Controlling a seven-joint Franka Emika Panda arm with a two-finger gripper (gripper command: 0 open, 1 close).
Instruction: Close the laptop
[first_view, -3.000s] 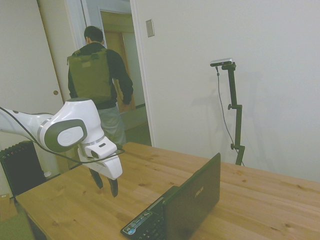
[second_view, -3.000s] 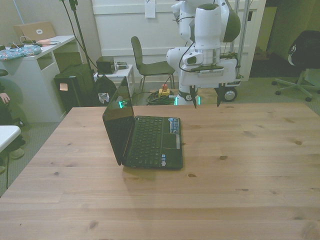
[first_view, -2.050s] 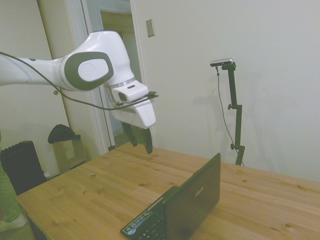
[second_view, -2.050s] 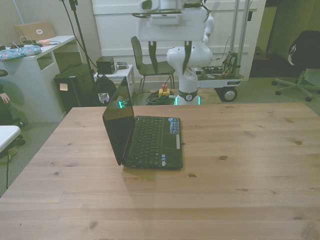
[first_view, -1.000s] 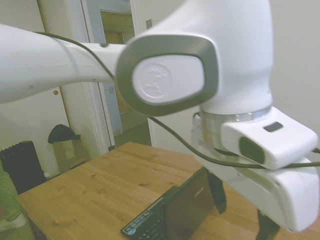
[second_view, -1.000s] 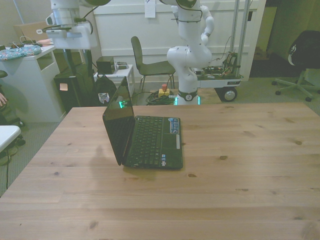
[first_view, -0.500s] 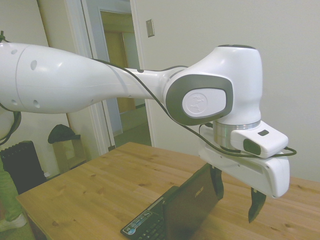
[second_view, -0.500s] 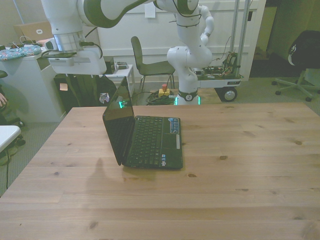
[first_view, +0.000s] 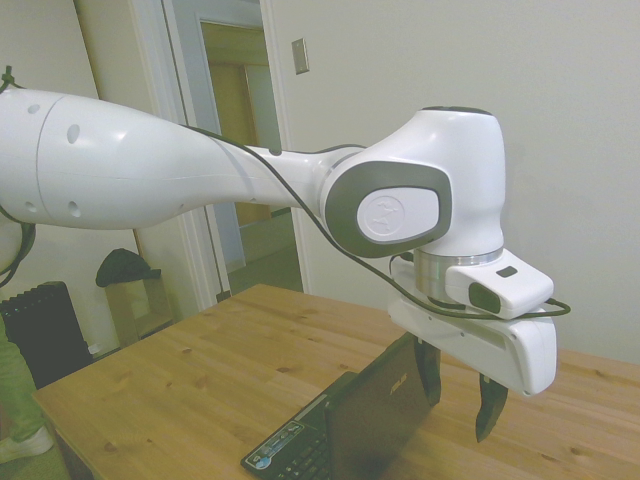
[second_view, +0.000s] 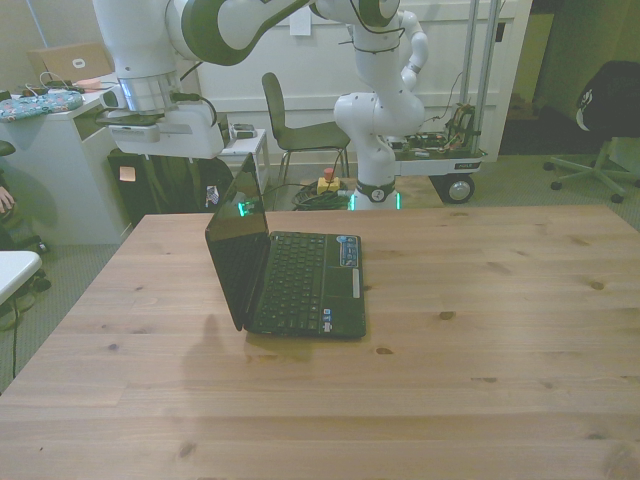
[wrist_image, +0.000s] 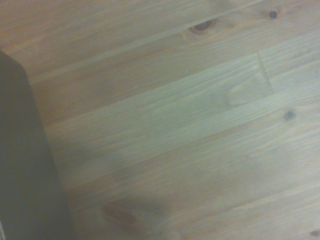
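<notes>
The black laptop (second_view: 300, 280) stands open on the wooden table (second_view: 480, 330), its screen (second_view: 238, 240) upright and facing the front view's right. From the side, the matte lid back (first_view: 385, 420) with a small silver logo faces my gripper (first_view: 458, 392). My gripper hangs open behind the lid, about level with its top edge. One finger (first_view: 428, 368) is close to that edge; whether it touches I cannot tell. Seen from the front, the gripper (second_view: 180, 172) hovers to the left of the lid. In the wrist view a dark strip of lid (wrist_image: 25, 165) borders bare wood.
Behind the table stand a chair (second_view: 295, 125), a white desk (second_view: 70, 120) and dark bags on the floor. A person's leg (first_view: 15, 390) shows at the side view's left edge, near a black radiator (first_view: 45, 340). A doorway (first_view: 245, 150) opens beyond.
The arm swung from behind the keyboard side, up and across, to the back of the lid. In the last half second the gripper sank a little and drew closer to the lid.
</notes>
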